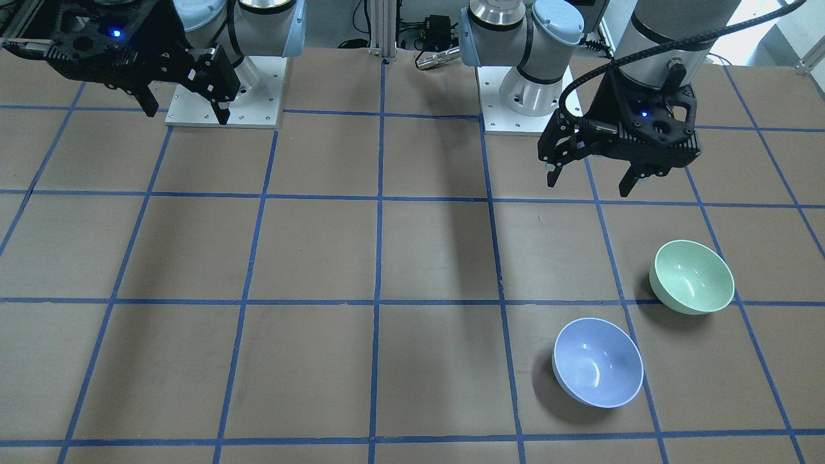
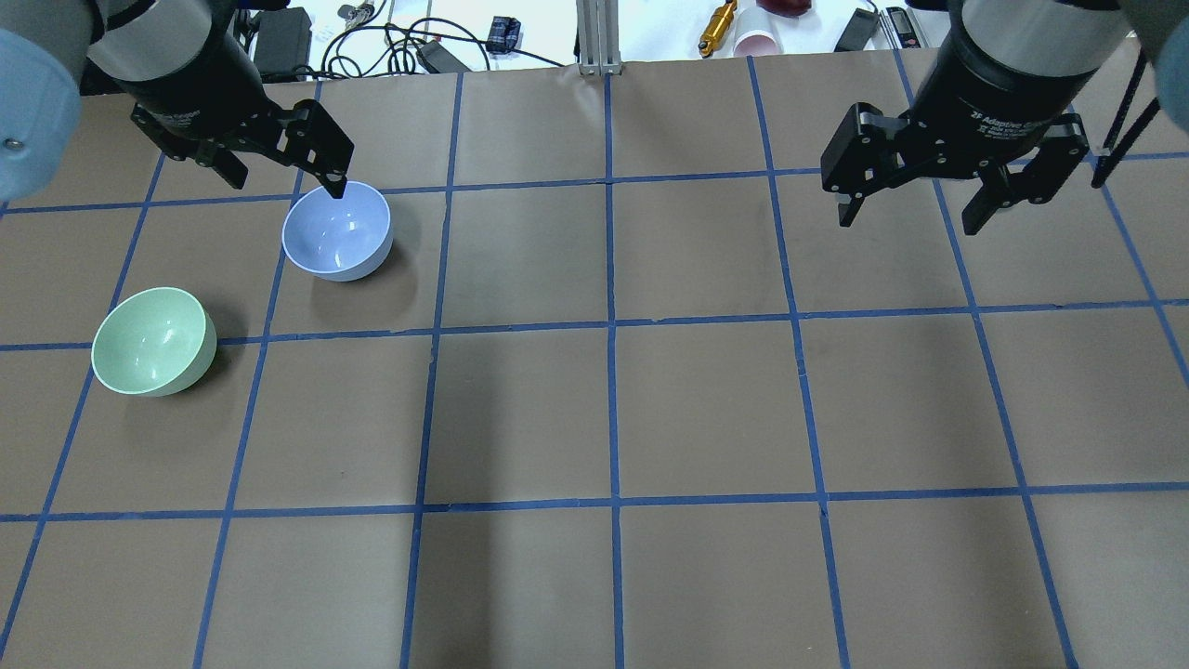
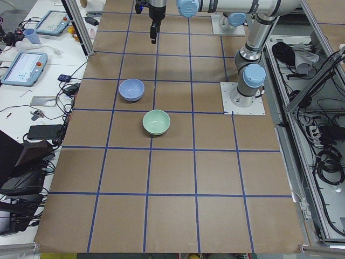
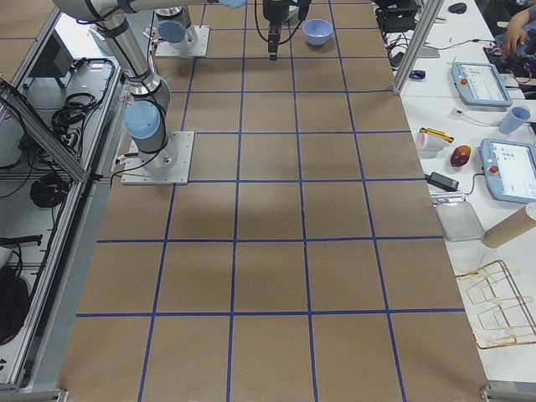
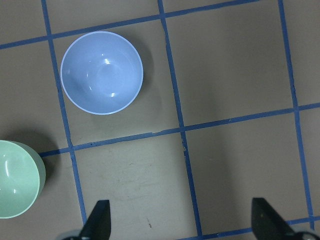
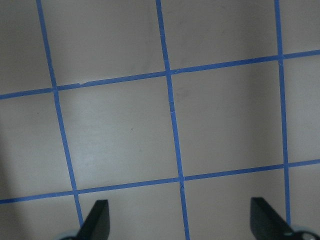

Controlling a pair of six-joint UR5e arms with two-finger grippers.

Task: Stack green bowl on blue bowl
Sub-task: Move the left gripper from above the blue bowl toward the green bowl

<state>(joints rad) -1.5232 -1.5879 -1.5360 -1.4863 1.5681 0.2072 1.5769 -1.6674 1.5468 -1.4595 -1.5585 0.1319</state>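
Observation:
The green bowl [image 2: 153,341] stands upright and empty on the brown table, on my left side; it also shows in the front view [image 1: 691,277] and at the left edge of the left wrist view [image 5: 15,185]. The blue bowl [image 2: 336,230] stands upright and empty one bowl-width away, farther from my base [image 1: 598,363] [image 5: 101,72]. My left gripper [image 2: 284,183] [image 1: 590,185] is open and empty, held high above the table, nearer my base than both bowls. My right gripper [image 2: 908,221] [image 1: 187,115] is open and empty, high over bare table on the right side.
Blue tape lines [image 2: 609,325] divide the table into squares. The two arm bases [image 1: 224,96] [image 1: 525,96] are bolted at the robot's edge. Cables, a gold cylinder [image 2: 717,26] and a pink cup [image 2: 757,42] lie beyond the far edge.

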